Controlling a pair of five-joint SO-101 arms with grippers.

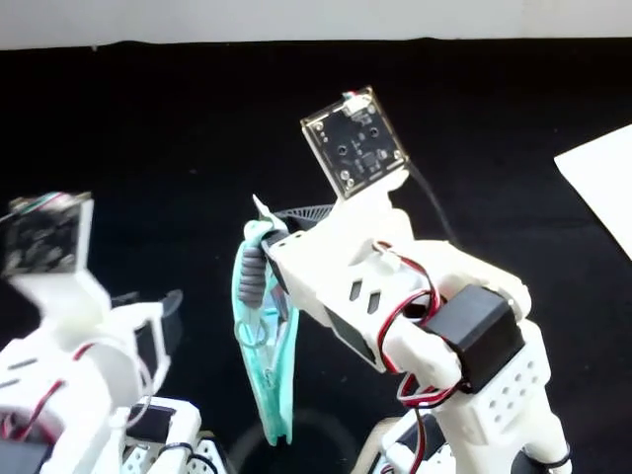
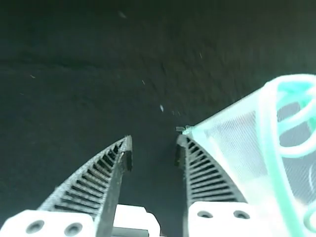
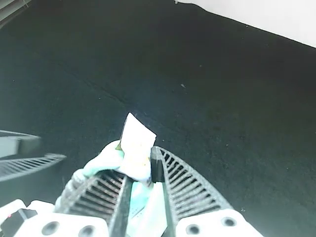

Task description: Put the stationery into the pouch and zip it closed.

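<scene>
While tight in the right gripper point(image 3: 140, 160), pouch point(image 1: 270, 393) aloft beside the wide-open, empty left gripper point(image 2: 154, 150).

Work surface: a table point(image 1: 148, 128) with a matt black top, bordered along its far side by a pale band point(image 1: 296, 20) in the high view. A white sheet point(image 1: 604, 183) lies flat on the black at the right-hand edge of that view, one corner pointing inward. The left wrist view shows small pale specks point(image 2: 161, 107) scattered on the black.
</scene>
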